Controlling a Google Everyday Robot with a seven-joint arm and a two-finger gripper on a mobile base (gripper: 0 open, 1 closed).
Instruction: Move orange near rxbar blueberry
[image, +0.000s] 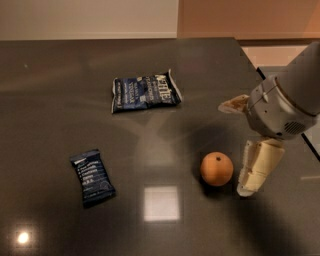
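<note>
The orange (216, 169) rests on the dark table (60, 75), right of centre, with its stem dot facing up. The rxbar blueberry (92, 177), a narrow navy wrapper with pale text, lies flat at the lower left, far from the orange. My gripper (233, 150) is just right of the orange and is open. One pale finger (258, 167) points down close beside the fruit, and the other (233, 105) sticks out to the left above it. Nothing is held.
A larger blue-and-white chip bag (144, 92) lies at the table's upper middle. The table's right edge (250, 57) runs close behind the arm. A bright light reflection (161, 203) shows on the tabletop in front of the orange.
</note>
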